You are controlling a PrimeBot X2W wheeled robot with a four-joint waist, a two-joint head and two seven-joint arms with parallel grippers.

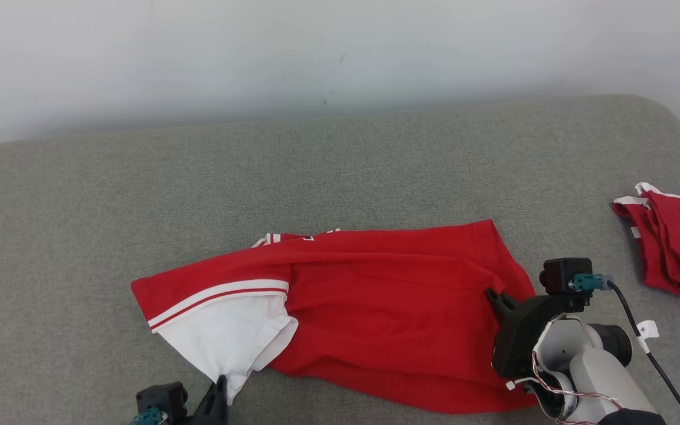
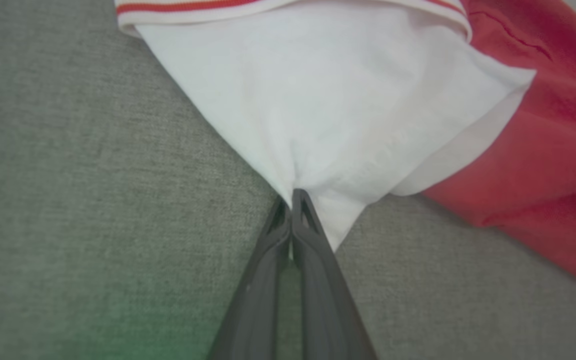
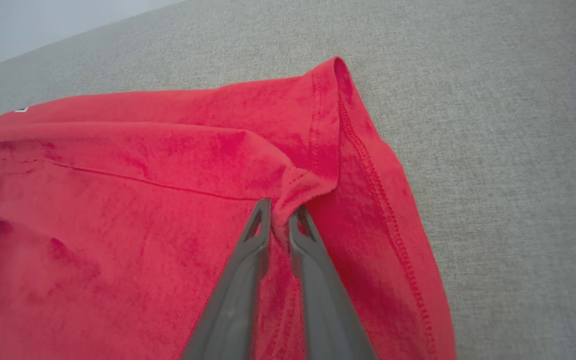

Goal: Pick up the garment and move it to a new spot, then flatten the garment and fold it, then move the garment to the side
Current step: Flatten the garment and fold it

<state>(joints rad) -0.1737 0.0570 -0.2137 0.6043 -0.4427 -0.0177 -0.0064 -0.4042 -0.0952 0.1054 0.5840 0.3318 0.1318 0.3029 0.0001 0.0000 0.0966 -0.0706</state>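
**Red garment (image 1: 375, 301) pinched at both ends**

Grey woven pad (image 1: 340, 177) underneath, pale wall (image 1: 316, 47) behind. Garment lies crumpled lengthwise across the near middle of the pad. The body is red. One white sleeve (image 1: 228, 330) sits at the robot's left end, with a white-and-red striped band just above it. A bit of striped trim peeks over the far edge.

Left gripper (image 2: 292, 197): fingers pressed together on the lowest tip of the white sleeve, cloth drawn to a point between them.

Right gripper (image 3: 280, 212): tips nipped onto a small raised fold of red cloth, just inside the stitched hem at the garment's right end.

Writing:
- Small white tag (image 1: 647, 329) on the black cable (image 1: 664, 378) beside the right wrist carries a dark mark, too small to read.
- Tiny white-and-dark patch (image 3: 20, 109) at the garment's far edge in the right wrist view is also unreadable.

Second red piece (image 1: 676, 242) with white edging lies bunched at the pad's right edge, well apart from the garment.
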